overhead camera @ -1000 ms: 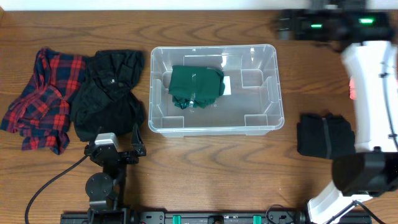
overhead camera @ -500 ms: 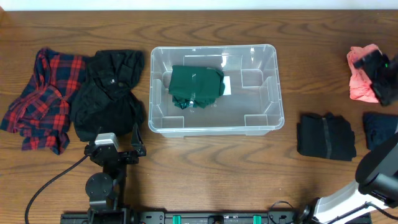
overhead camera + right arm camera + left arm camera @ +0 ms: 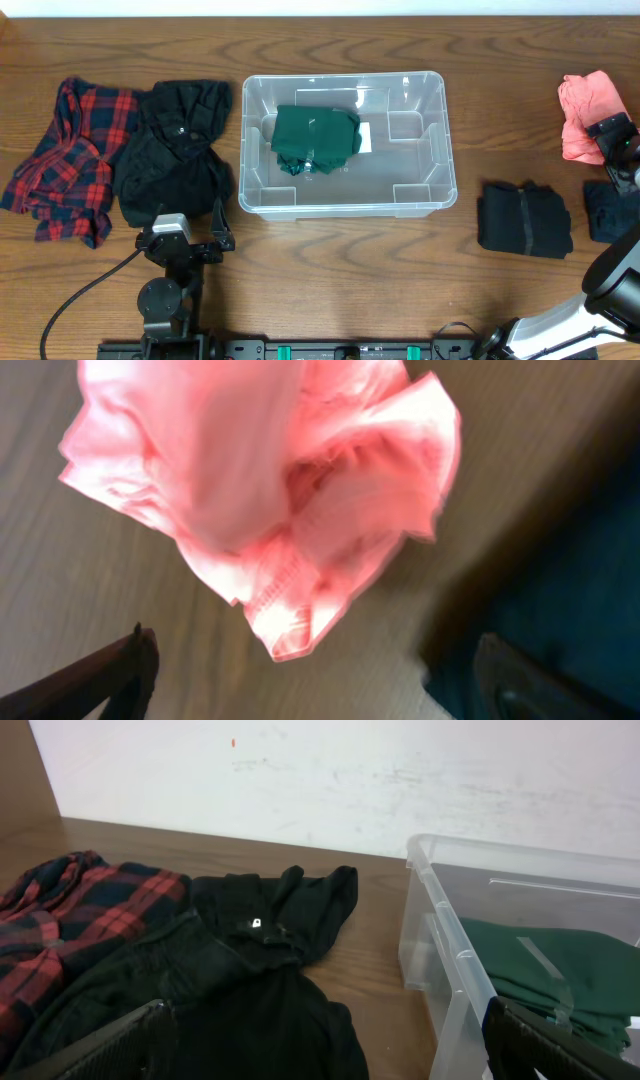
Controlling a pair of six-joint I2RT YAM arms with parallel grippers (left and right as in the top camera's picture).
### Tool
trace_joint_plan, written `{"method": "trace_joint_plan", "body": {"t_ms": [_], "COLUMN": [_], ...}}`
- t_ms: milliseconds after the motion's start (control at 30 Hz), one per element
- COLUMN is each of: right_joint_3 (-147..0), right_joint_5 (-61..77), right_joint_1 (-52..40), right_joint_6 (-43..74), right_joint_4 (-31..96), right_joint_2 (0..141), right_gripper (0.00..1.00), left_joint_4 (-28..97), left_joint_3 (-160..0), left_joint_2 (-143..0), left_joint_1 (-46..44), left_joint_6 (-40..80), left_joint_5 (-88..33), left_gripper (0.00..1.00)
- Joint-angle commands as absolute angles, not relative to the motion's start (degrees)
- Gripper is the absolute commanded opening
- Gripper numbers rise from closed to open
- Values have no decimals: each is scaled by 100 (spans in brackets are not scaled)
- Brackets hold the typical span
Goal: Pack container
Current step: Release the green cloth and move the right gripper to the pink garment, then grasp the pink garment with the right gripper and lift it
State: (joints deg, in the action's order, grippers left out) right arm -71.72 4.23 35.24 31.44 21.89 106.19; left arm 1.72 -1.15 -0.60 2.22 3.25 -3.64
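Both wide open, empty: left gripper (image 3: 330, 1055) by black clothes (image 3: 175, 150), table's (image 3: 330, 280) front edge; right gripper (image 3: 320, 680) over pink cloth (image 3: 580, 110), right edge. Container (image 3: 441, 150) holds green garment (image 3: 316, 138).

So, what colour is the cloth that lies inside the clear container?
The cloth is dark green, seen best in the overhead view.

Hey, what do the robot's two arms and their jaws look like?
The left arm is black, with round joints, a small grey block near its wrist and a black cable curving away from it. The right arm has a smooth white shell joined to a bulky black joint. Both pairs of jaws are dark and slim; no markings are readable.
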Motion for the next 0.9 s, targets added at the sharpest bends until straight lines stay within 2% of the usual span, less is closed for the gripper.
{"method": "trace_joint_plan", "body": {"t_ms": [0, 500, 700, 867], "right_joint_3": [-7037, -7037, -7037, -7037], "right_joint_5": [454, 471, 495, 491], "right_joint_1": [3557, 3649, 3647, 3647], "right_joint_6": [2818, 2663, 2604, 2552], "right_joint_4": [1938, 1210, 869, 622], "right_joint_2": [10702, 11513, 11705, 11854], "right_gripper": [96, 81, 68, 51], "left_joint_4": [379, 379, 379, 379], "left_joint_3": [-23, -23, -23, -23], "left_joint_2": [-34, -34, -34, -34], "left_joint_1": [246, 246, 246, 246], "left_joint_6": [395, 395, 395, 395], "left_joint_5": [-399, -399, -399, -399], "left_gripper": [98, 98, 98, 98]}}
